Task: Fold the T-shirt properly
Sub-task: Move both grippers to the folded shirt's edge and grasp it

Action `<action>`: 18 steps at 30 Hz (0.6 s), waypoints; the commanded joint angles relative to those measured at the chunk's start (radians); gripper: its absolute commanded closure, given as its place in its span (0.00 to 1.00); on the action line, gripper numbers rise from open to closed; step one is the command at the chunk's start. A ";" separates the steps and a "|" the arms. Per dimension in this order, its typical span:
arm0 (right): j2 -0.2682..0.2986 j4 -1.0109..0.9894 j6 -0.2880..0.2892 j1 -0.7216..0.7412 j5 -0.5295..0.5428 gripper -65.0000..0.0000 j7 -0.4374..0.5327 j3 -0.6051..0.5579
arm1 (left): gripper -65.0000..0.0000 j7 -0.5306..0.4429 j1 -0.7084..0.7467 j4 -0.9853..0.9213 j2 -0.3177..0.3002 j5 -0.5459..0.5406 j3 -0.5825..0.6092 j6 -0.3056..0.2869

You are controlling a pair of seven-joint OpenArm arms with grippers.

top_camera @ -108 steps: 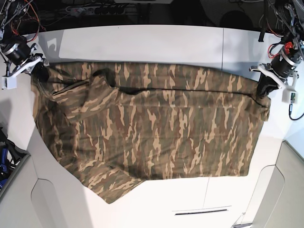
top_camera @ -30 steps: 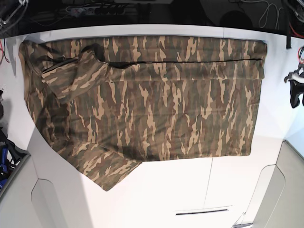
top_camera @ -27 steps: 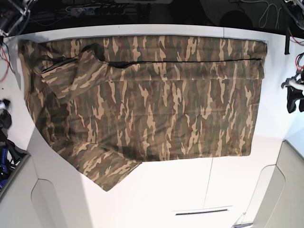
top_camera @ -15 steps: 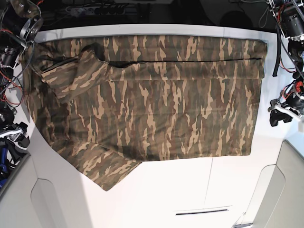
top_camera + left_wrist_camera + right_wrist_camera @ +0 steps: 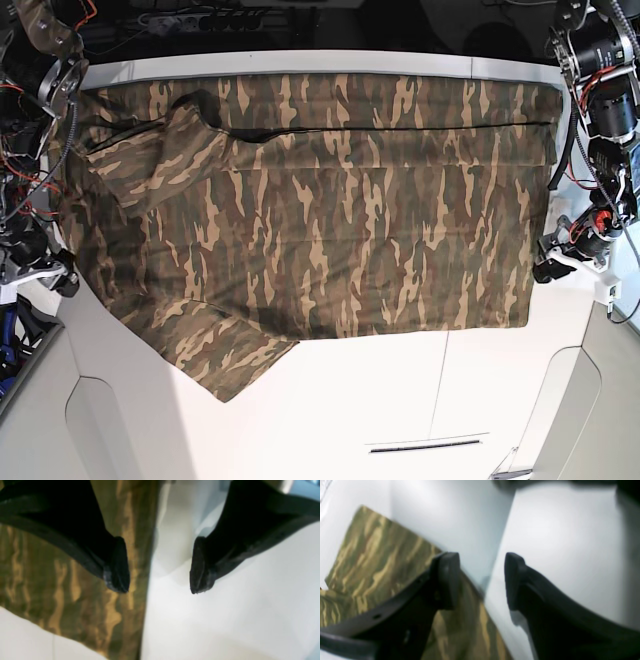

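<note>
Camouflage T-shirt [image 5: 310,210] lies spread across the white table [image 5: 400,400]. Left gripper [image 5: 160,566] hangs over its right edge, jaws parted and empty; right gripper [image 5: 481,580] at the left edge, likewise spread, gripping nothing.

Both grippers lowered from the far corners to the near side edges of the T-shirt [image 5: 330,210]. Left gripper [image 5: 548,268] now at the hem edge, right gripper [image 5: 62,280] at the opposite edge.

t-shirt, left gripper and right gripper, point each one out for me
T-shirt [image 5: 330,210], base view, middle of the spread camouflage body.
Left gripper [image 5: 160,566], left wrist view, midway between its open fingertips, at the shirt's edge.
Right gripper [image 5: 482,580], right wrist view, midway between its open fingertips.
</note>
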 commanded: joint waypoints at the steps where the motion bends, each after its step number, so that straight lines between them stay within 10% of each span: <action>1: 0.013 0.009 0.008 0.027 0.011 0.55 0.028 0.000 | 0.37 -0.017 -0.026 0.012 -0.016 -0.014 -0.003 -0.017; 18: -0.107 -0.006 0.020 0.027 0.006 0.55 0.038 -0.017 | 0.37 -0.014 -0.027 0.011 0.073 -0.014 -0.003 -0.016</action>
